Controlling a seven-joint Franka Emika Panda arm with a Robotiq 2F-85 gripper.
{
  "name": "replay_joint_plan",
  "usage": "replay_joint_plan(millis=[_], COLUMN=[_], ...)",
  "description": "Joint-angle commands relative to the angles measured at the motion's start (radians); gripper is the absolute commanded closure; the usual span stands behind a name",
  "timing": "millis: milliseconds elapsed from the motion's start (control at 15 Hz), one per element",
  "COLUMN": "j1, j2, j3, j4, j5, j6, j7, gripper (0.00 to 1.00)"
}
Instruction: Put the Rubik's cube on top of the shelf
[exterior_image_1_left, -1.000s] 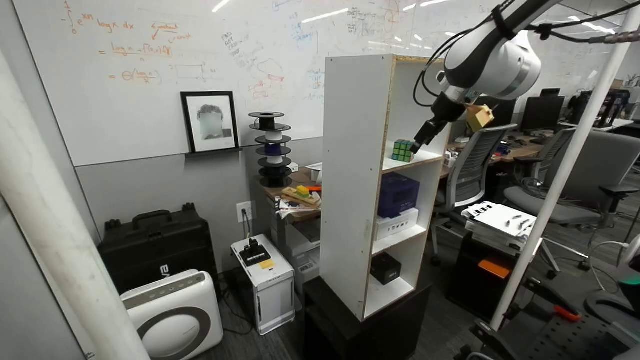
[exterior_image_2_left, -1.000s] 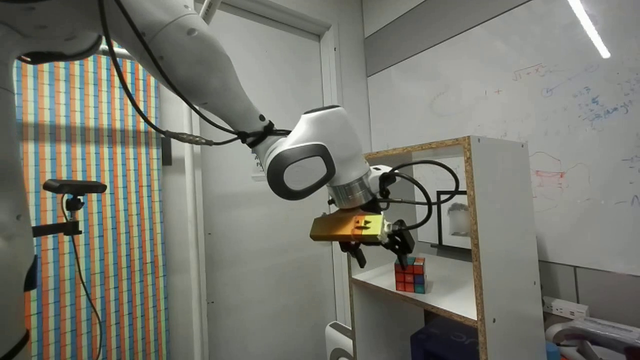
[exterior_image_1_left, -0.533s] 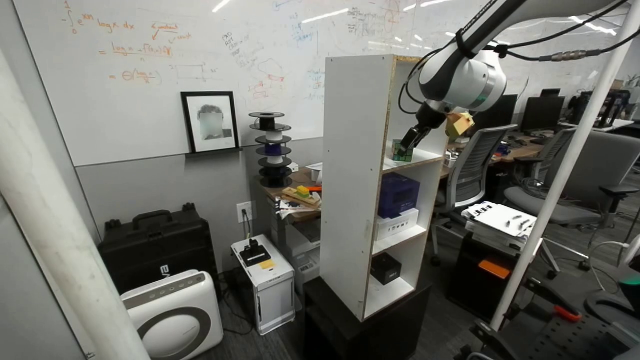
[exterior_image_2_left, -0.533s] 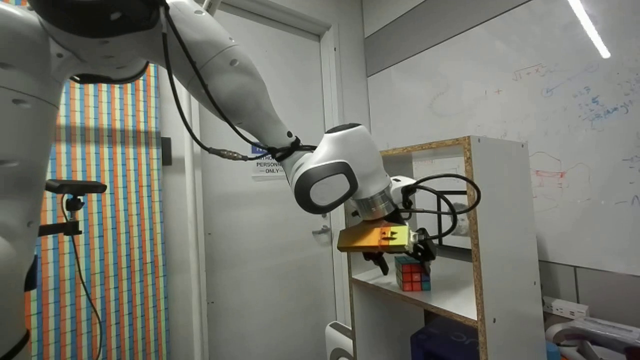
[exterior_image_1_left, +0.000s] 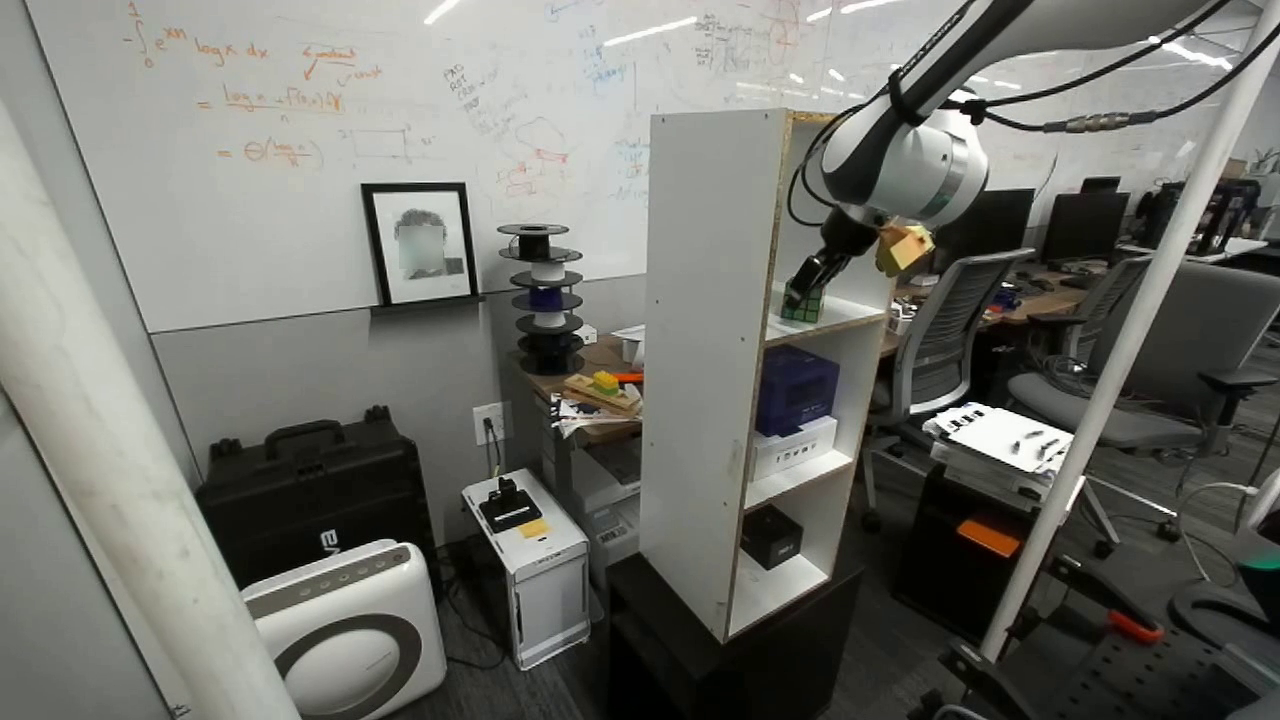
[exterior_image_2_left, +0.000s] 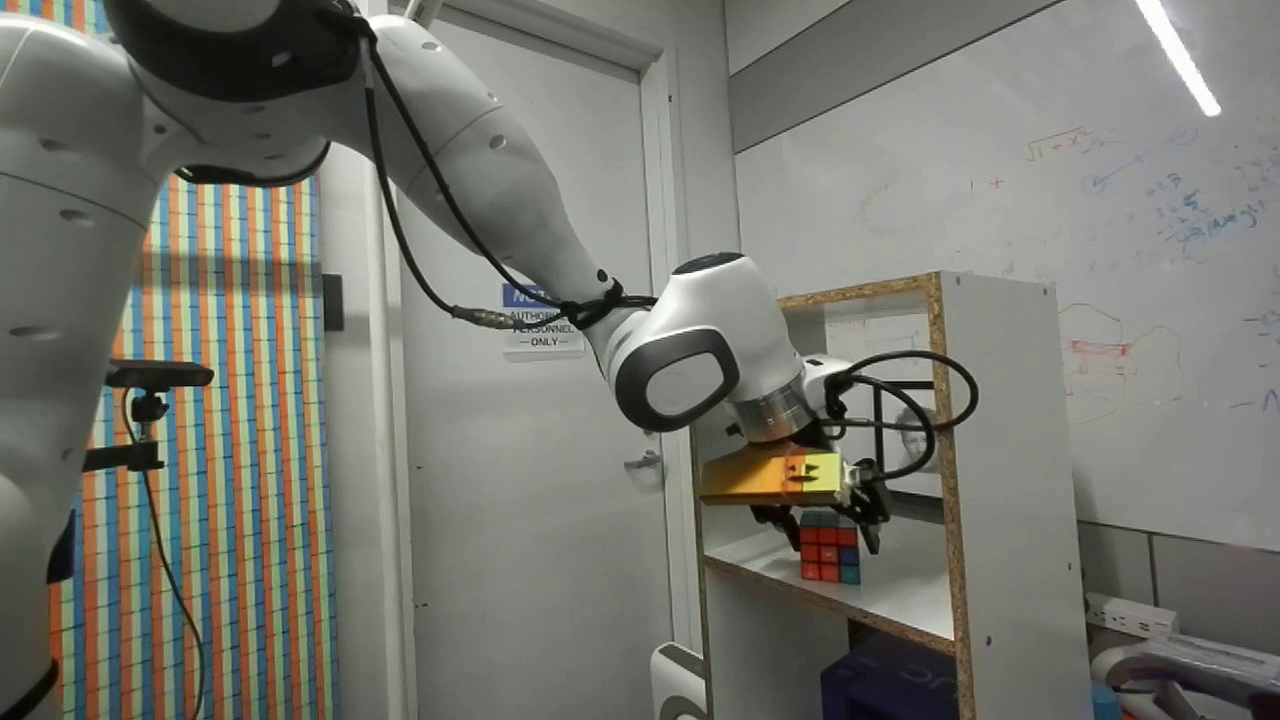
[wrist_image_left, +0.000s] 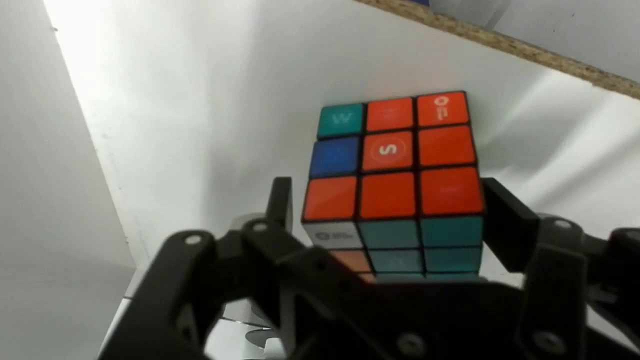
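Compared with the earlier frame, the pincer (wrist_image_left: 391, 207) sits lower and deeper inside the shelf (exterior_image_1_left: 700, 380), with the arm (exterior_image_2_left: 735, 310) extended after it; the Rubik's cube (wrist_image_left: 392, 170) also appears slightly displaced.

Pincer: the fingers (wrist_image_left: 281, 202) stand apart, one on either side of the cube, with no clamping found. In the wrist view a clear gap separates one finger from the cube; the opposite finger is against the cube or just beside it, contact unconfirmed.

Cube: between the fingers, resting on the floor of the uppermost compartment (exterior_image_2_left: 905, 600), beneath the pincer. No lift is evident. The shelf's upper panel (exterior_image_2_left: 860, 290) lies above the pincer; a dark blue box (exterior_image_1_left: 797, 388) is in the compartment below it.

Progress: the approach is judged nearly complete, the grasp pending. If the task means the upper panel, there remain closing on the cube, lifting it, drawing it out through the front, raising it above the panel, setting it down and releasing it. Should the uppermost compartment be meant, the cube already stands there; that reading is not settled by the evidence.
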Motion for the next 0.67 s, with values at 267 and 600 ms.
replay_joint_plan(millis=[267, 600], j1=[0.017, 0.082], j2=[-0.03, -0.224], j3=[0.009, -0.021], j4=[-0.009, -0.204], j5=[0.048, -0.016], j6=[0.018, 0.086], j7=[0.063, 0.221], gripper=[0.61, 0.61])
